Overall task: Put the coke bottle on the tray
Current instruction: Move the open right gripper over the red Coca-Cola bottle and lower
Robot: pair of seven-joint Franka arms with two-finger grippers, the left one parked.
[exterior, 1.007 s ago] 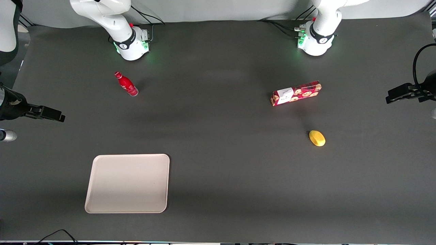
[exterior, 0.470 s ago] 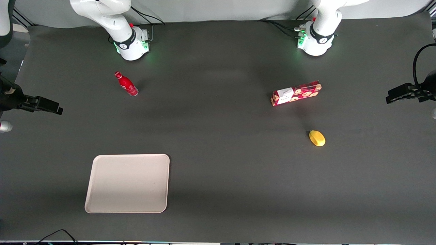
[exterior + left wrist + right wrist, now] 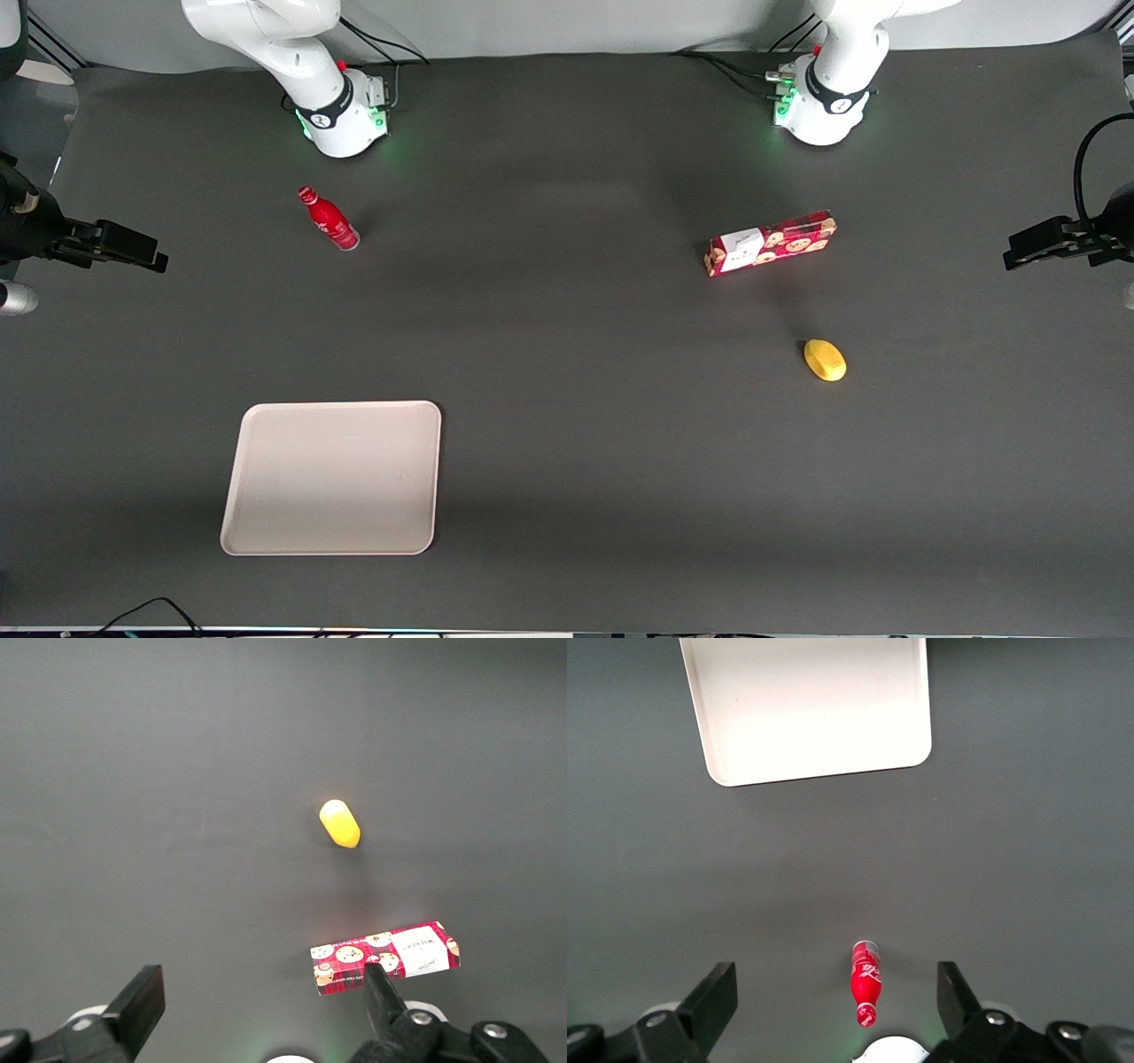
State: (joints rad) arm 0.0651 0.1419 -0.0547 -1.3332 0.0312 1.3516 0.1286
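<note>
On my feed the large flat beige rectangular tray (image 3: pixel 330 478) with rounded corners has nothing on it; it lies near the table edge closest to the front camera, toward the working arm's end. The small slim red coke bottle (image 3: pixel 329 219) with its red cap seems to stand upright on the dark grey table (image 3: pixel 567 443), though from this high angle I cannot be fully sure of its tilt. It sits close to the working arm's white base, well apart from the tray and farther from the front camera than it.

The right arm's gripper (image 3: pixel 837 997) has its two black fingers (image 3: pixel 713 997) spread wide, holding nothing and touching nothing. In the wrist camera the bottle (image 3: pixel 866 982) shows between the two fingers, far below them, with the tray (image 3: pixel 806 704) also in sight.

The arm reaches out over the working arm's end of the table, and its gripper (image 3: pixel 133 248) hangs high above the surface near that edge.

Toward the parked arm's end lie a red rectangular cookie box (image 3: pixel 770 242) and, nearer the front camera, a small yellow oval lemon-like thing (image 3: pixel 824 360).
</note>
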